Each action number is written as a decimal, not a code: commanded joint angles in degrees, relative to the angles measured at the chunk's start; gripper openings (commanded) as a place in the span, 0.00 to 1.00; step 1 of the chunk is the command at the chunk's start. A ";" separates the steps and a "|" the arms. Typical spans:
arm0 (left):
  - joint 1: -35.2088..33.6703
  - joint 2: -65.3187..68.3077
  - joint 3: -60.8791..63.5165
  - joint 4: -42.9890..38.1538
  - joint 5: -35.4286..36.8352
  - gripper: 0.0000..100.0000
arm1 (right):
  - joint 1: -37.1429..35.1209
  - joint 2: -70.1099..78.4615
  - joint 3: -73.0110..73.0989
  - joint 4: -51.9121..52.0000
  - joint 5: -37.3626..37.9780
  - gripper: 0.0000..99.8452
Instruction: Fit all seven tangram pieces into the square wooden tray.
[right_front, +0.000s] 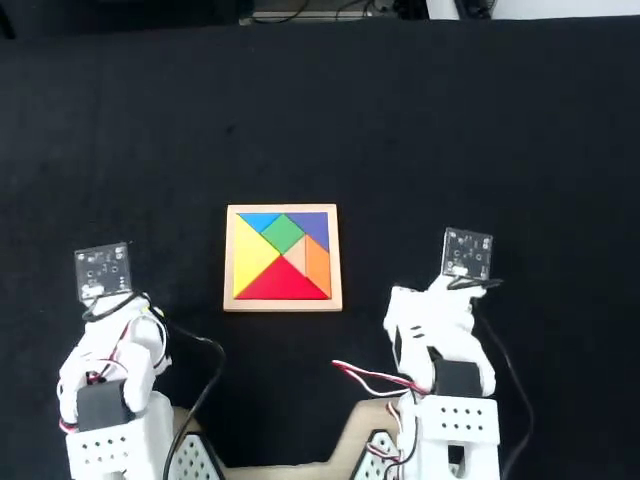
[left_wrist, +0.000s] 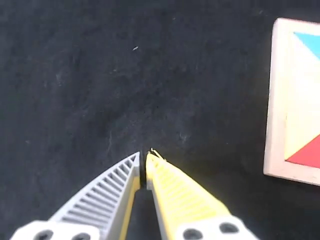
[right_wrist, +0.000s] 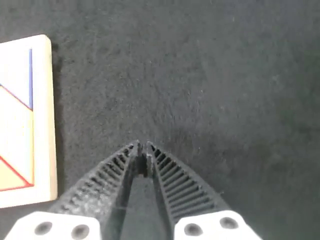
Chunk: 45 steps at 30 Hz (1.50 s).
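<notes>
both grippers closed and empty, tray filled

the square wooden tray (right_front: 283, 305) lies mid-table on the black cloth (right_front: 450, 130), between the two arms. the pieces sit inside it: a yellow triangle (right_front: 250, 262) on the left arm's side, a red triangle (right_front: 283, 285) along the near edge, a light blue triangle (right_front: 258, 221) and a dark blue triangle (right_front: 315, 227) along the far edge, a green square (right_front: 284, 234) between them, an orange piece (right_front: 317, 262) on the right arm's side, and a pale piece (right_front: 296, 260), probably a small triangle, near the centre. the left gripper (left_wrist: 143, 162) is over the cloth beside the tray, fingers pressed together with nothing between them. the right gripper (right_wrist: 141, 150) is likewise closed on nothing, at the tray's other side.
</notes>
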 joint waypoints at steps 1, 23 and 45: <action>-0.57 -0.26 -1.01 1.49 3.08 0.03 | -0.79 -0.75 -1.54 3.25 -0.70 0.01; 5.67 0.00 6.55 0.18 -0.26 0.03 | -4.40 -0.84 -1.27 9.93 16.62 0.01; 15.60 0.09 6.73 0.00 -4.40 0.03 | -6.95 -0.84 -1.54 11.16 18.02 0.01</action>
